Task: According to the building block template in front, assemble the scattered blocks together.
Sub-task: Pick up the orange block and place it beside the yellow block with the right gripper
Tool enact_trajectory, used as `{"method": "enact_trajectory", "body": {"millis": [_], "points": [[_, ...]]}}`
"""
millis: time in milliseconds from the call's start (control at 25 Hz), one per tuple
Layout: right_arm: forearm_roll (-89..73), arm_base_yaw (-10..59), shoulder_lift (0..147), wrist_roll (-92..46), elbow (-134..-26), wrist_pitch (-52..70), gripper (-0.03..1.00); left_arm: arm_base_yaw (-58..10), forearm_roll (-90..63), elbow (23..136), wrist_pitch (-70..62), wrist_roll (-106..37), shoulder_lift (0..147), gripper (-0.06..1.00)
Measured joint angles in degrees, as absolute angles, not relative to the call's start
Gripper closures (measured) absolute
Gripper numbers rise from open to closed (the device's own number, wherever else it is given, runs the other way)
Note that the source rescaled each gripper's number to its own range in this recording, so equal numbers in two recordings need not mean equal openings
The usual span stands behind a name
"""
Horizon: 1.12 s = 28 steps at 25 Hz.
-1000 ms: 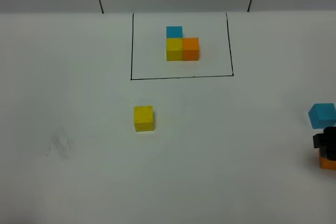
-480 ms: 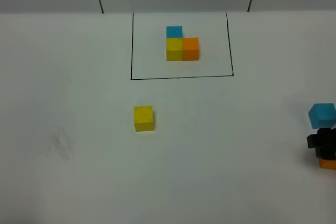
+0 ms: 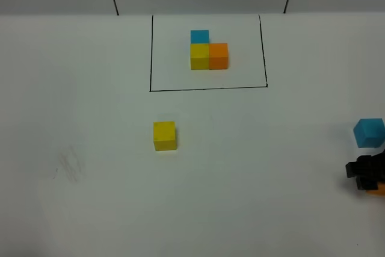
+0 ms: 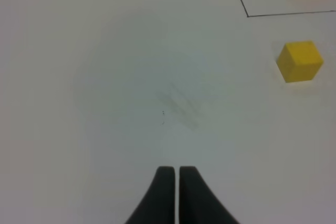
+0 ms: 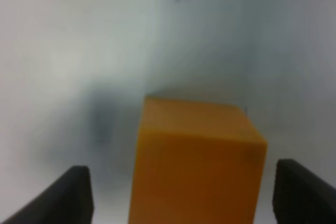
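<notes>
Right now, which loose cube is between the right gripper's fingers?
The orange cube: the right gripper straddles it. The yellow cube and blue cube lie apart.

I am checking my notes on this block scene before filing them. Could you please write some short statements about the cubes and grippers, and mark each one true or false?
1. The left gripper is shut and empty. True.
2. The right gripper is shut on the loose orange cube. False: its jaws stand open, with a gap on each side of the cube.
3. The loose yellow cube lies inside the black frame. False: it lies outside, nearer the camera.
4. In the template, orange touches yellow. True.
5. The loose blue cube touches the loose yellow cube. False: they are far apart.
</notes>
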State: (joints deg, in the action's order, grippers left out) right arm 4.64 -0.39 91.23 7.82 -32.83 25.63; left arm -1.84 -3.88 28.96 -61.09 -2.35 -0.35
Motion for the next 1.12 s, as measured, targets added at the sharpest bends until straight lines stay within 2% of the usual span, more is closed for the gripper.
{"method": "enact_trajectory", "body": {"millis": [280,440,600,1120], "points": [[4.69,-0.39,92.5,7.82,-32.81,24.52,0.19,-1.84,-3.88,28.96,-61.09,-2.35,-0.35,0.94],[4.83,-0.39,92.7,7.82,-31.81,22.65,0.3,-1.84,-3.88,28.96,-61.09,-2.35,-0.35,0.94],[4.83,-0.39,92.7,7.84,-31.12,21.24,0.45,-1.84,-3.88,28.96,-61.09,-2.35,-0.35,0.94],[4.61,-0.39,90.46,4.48,-31.14,22.69,0.45,-1.84,-3.88,28.96,-61.09,-2.35,-0.35,0.94]]}}
